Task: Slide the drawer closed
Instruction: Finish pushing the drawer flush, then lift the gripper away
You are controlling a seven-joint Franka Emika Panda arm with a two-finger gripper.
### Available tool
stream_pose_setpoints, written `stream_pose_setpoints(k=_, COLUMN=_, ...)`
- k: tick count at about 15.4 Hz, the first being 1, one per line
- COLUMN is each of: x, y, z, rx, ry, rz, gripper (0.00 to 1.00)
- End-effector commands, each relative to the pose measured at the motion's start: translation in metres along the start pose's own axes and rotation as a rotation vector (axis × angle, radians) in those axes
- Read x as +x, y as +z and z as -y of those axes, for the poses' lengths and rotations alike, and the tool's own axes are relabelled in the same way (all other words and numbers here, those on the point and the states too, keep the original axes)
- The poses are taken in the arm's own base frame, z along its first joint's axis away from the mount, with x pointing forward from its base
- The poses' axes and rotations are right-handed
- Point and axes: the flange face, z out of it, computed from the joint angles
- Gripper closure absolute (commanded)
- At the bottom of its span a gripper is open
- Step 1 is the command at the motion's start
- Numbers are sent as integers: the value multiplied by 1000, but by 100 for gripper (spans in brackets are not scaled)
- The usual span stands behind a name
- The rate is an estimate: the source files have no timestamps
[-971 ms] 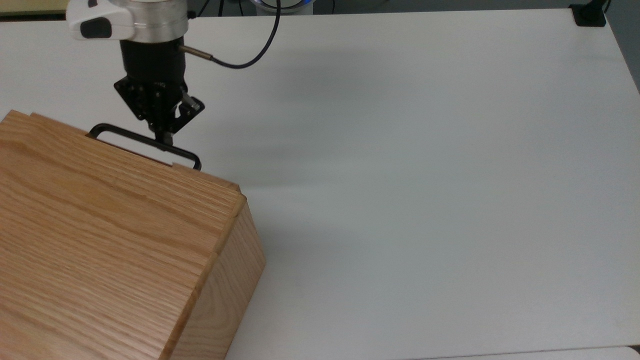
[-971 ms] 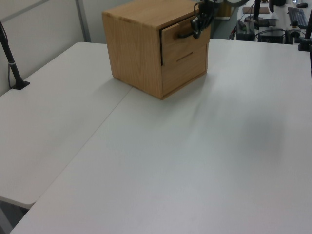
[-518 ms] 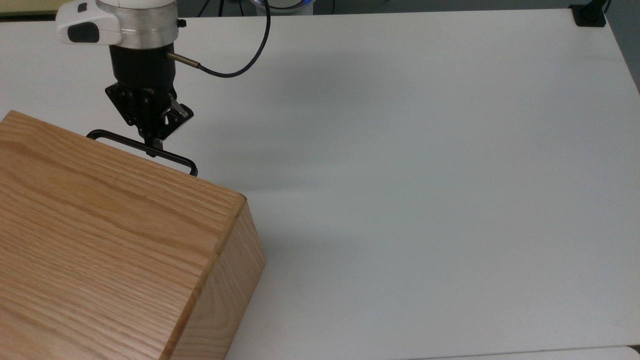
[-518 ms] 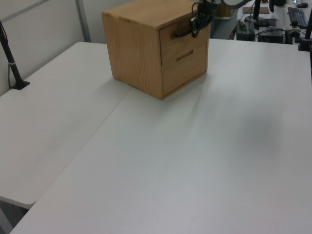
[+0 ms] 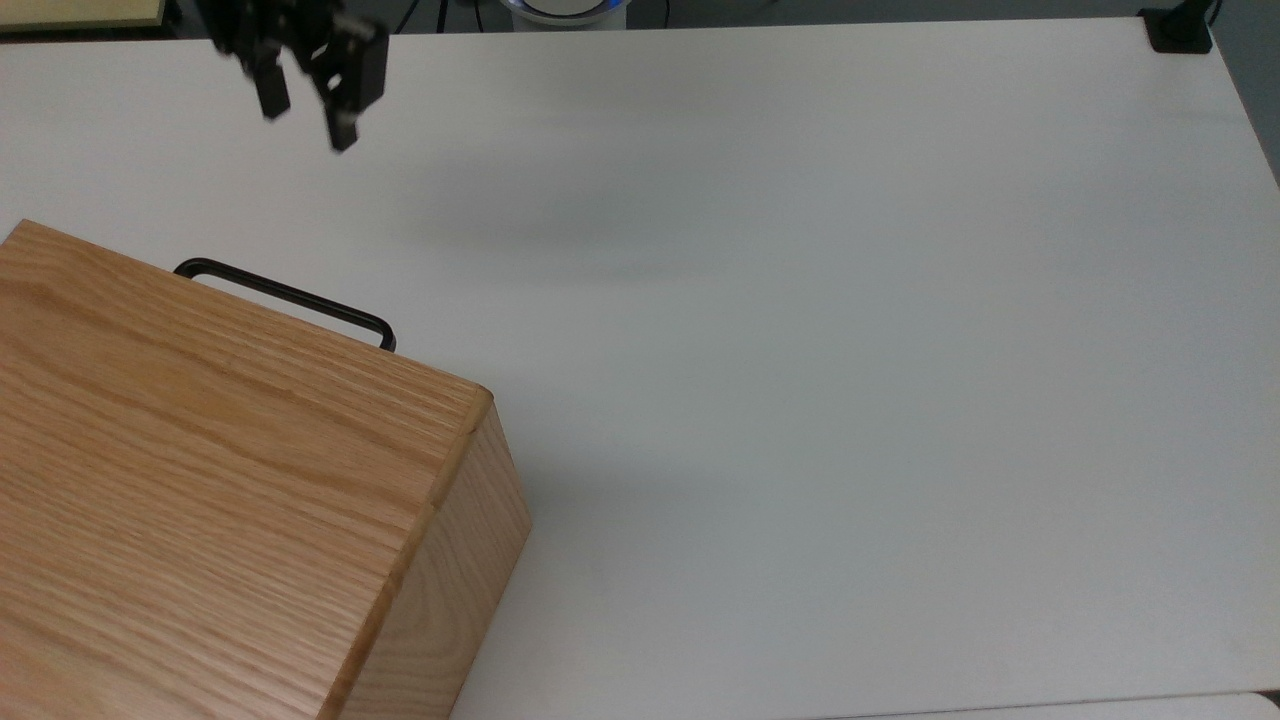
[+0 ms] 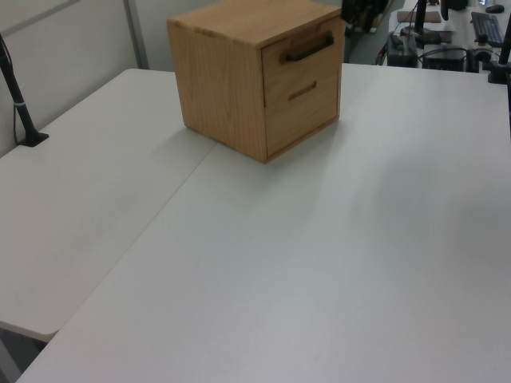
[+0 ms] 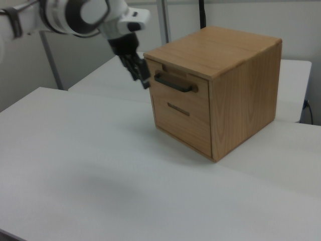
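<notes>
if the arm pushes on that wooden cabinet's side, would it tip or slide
Probably slides rather than tips: the cabinet looks squat, with a broad base flat on the smooth white table. It likely feels fairly heavy, being thick wood. The gripper hangs open, clear of it.

I see cabinet (image 6: 239, 76) standing on white table (image 6: 319, 263), toward far side; drawer (image 6: 299, 56) at its top sits flush with cabinet front, black handle (image 6: 308, 50) sticking out; thin slot (image 6: 303, 92) lower down; gripper (image 6: 363, 11) dark, just beyond cabinet's top right corner, clear of handle
</notes>
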Motion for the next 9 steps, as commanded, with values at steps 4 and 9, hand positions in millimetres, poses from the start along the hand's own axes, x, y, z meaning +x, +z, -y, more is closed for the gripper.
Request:
stream_pose_setpoints(k=4, x=-66, y=-38, z=39, rx=5, ry=-79, rz=158, gripper=0)
stream_pose_setpoints(k=9, x=-91, y=-36, z=48, rx=10, ry=-230, rz=172, gripper=0)
